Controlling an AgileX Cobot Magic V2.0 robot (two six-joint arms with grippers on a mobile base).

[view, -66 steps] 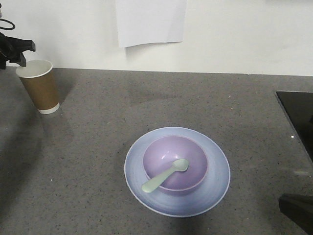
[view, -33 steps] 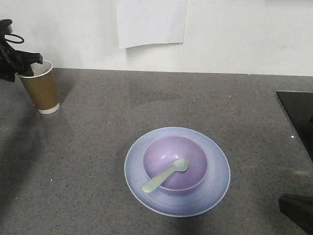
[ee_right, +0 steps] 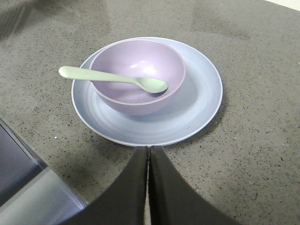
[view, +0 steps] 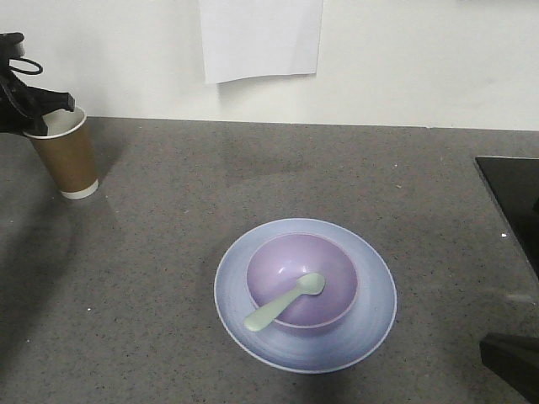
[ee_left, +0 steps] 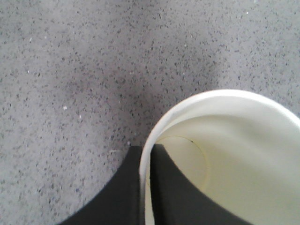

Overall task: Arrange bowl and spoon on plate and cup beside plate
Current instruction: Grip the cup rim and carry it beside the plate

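Gripping the cup's rim, the left gripper point(ee_left: 145, 187) has one finger inside the white wall and one outside. The cup point(view: 67, 151) hangs tilted beneath it at the counter's point(view: 168, 252) far left, base at or just off the surface; contact cannot be told. Right gripper point(ee_right: 148, 187): fingers pressed together, nothing between them. Just ahead of it lies the plate point(ee_right: 197, 93) carrying the bowl point(ee_right: 136, 101), with the spoon point(ee_right: 112, 78) head inside and handle over the rim.
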